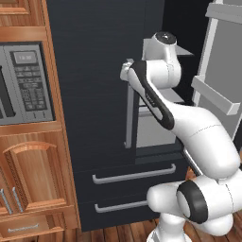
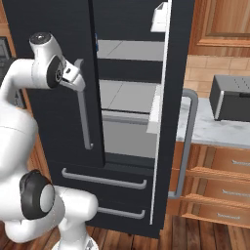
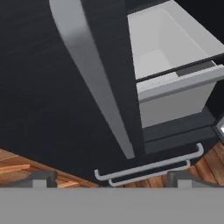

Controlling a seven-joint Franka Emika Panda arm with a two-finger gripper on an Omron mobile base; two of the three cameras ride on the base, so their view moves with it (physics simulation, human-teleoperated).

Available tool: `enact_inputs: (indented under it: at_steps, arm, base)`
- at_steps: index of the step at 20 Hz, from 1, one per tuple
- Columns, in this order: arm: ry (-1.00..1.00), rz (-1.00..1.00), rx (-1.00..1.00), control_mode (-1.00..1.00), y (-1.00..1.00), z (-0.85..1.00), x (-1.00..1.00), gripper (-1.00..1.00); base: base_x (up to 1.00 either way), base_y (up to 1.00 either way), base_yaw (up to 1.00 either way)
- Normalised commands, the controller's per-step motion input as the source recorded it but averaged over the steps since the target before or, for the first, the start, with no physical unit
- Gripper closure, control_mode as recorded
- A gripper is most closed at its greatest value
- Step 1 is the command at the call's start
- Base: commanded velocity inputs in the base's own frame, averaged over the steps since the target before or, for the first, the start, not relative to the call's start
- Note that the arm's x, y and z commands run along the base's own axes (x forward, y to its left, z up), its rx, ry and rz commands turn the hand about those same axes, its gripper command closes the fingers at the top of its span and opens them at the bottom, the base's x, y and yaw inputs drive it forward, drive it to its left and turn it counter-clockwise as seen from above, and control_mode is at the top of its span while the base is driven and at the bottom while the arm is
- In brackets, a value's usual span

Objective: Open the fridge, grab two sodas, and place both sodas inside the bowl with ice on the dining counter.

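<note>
You've got the fridge (image 1: pixel 94 94) square in front of you, tall and black, its right door (image 2: pixel 171 112) swung wide open and its left door (image 2: pixel 53 122) shut. Your gripper (image 2: pixel 73 75) sits up against the top of the left door's grey vertical handle (image 2: pixel 85 122), and in the hand view the two dark fingers (image 3: pixel 41 178) stand spread wide apart at the bottom, with nothing between them. That same view looks down the handle (image 3: pixel 96 83) toward the two lower drawers' bar pulls (image 3: pixel 148 168) and the wooden floor (image 3: pixel 17 168).

Through the open side you can see grey inner shelves (image 2: pixel 127 93) and a pale crisper bin (image 3: pixel 175 74) pulled a little forward. A small sliver of blue (image 2: pixel 96 44) shows at the edge of the left door on the upper shelf; I cannot tell whether it is a can. The open door's inner racks (image 1: pixel 215 94) face the left base camera.

To your left sits a microwave (image 1: pixel 23 82) set in wooden cabinets (image 1: pixel 33 175). To your right, a marbled countertop (image 2: pixel 215 129) over wooden drawers carries a dark toaster-like box (image 2: pixel 229 97).
</note>
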Motion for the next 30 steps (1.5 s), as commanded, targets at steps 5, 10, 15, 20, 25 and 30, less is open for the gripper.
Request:
enact_inputs:
  at_steps: [5, 10, 15, 20, 25, 30]
  arm:
    - [-0.05, 0.17, -0.08, -1.00, 0.00, -0.32, 0.14, -1.00]
    - [-0.12, 0.13, -0.13, -1.00, 0.00, -0.14, 0.01, -1.00]
    - [-0.21, 0.03, -0.25, -1.00, 0.00, -0.07, 0.00, -1.00]
    - [-0.11, 0.00, -0.11, -1.00, -0.01, 0.00, 0.14, -1.00]
    - [-0.06, 0.00, 0.00, -1.00, -0.02, -0.02, 0.21, -1.00]
    - [-0.05, 0.00, 0.00, -1.00, -0.03, -0.06, 0.29, -1.00]
  base:
    - [0.00, 0.00, 0.00]
    - [0.00, 0.00, 0.00]
    - [0.00, 0.00, 0.00]
    - [0.00, 0.00, 0.00]
    - [0.00, 0.00, 0.00]
    - [0.00, 0.00, 0.00]
